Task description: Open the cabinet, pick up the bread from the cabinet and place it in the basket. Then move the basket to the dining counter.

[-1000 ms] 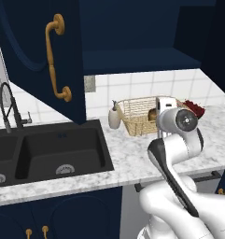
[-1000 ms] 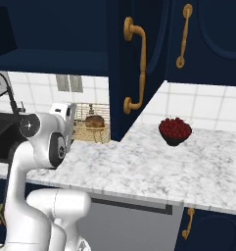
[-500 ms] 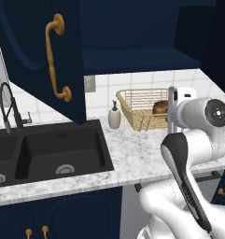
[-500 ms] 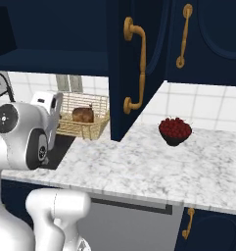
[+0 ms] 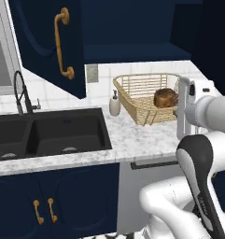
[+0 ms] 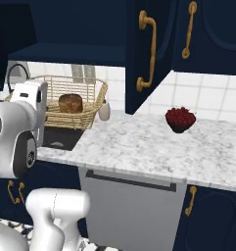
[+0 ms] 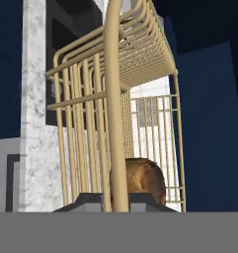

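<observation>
Now then, grip: the gripper (image 7: pixel 119 201) has its jaws drawn in on the basket's (image 5: pixel 144 95) rim wire, which runs straight up from between the tips in the hand view.
Basket: lifted off the counter (image 5: pixel 142 137), tilted, hanging out ahead of the jaws.
Bread: the bread (image 7: pixel 140 179) sits inside, low, just beyond the jaws against the near wall.
Cabinet: the cabinet (image 5: pixel 46 39) door stands open above, shelf bare.
Handling, my read: stiff wire, light, but smooth and thin, so it may pivot in a rim pinch.
Load: a loose loaf can roll and shift the balance; a steady, level carry looks wise.
Hold point: mid-rim, as taken, seems best.
</observation>
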Available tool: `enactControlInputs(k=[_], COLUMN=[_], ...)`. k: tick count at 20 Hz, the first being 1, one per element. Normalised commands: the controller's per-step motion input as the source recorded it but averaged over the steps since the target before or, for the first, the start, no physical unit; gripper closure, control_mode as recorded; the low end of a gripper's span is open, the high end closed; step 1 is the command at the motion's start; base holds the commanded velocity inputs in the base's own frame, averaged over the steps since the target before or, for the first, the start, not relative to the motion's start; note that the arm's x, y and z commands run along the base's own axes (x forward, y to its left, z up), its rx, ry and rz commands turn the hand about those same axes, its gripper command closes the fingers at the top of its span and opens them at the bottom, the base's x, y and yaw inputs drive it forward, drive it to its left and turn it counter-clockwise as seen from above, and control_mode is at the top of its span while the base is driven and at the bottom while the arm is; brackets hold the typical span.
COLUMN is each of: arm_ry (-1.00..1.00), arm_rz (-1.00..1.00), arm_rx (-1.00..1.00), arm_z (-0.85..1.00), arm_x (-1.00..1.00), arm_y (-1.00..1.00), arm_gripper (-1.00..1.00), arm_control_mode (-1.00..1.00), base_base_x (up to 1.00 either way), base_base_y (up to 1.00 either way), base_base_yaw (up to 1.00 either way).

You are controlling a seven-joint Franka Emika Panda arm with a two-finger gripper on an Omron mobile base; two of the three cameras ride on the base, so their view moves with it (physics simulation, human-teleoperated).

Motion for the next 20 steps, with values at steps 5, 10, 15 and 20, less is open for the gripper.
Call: enactControlInputs(k=[5, 10, 15, 20], arm_ry=[0.0, 0.0, 0.0, 0.0], arm_rz=[0.0, 0.0, 0.0, 0.0], arm_rx=[0.0, 0.0, 0.0, 0.0], arm_z=[0.0, 0.0, 0.0, 0.0], arm_x=[0.0, 0.0, 0.0, 0.0], arm_y=[0.0, 0.0, 0.0, 0.0], arm_gripper=[1.0, 1.0, 1.0, 1.0], arm_control_mode=[1.0, 1.0, 1.0, 1.0], base_base_x=[-1.0, -0.67, 0.0, 0.0], base_base_y=[0.08, 0.29, 0.04, 0.0], base_base_yaw=[0.09, 0.5, 0.95, 1.0])
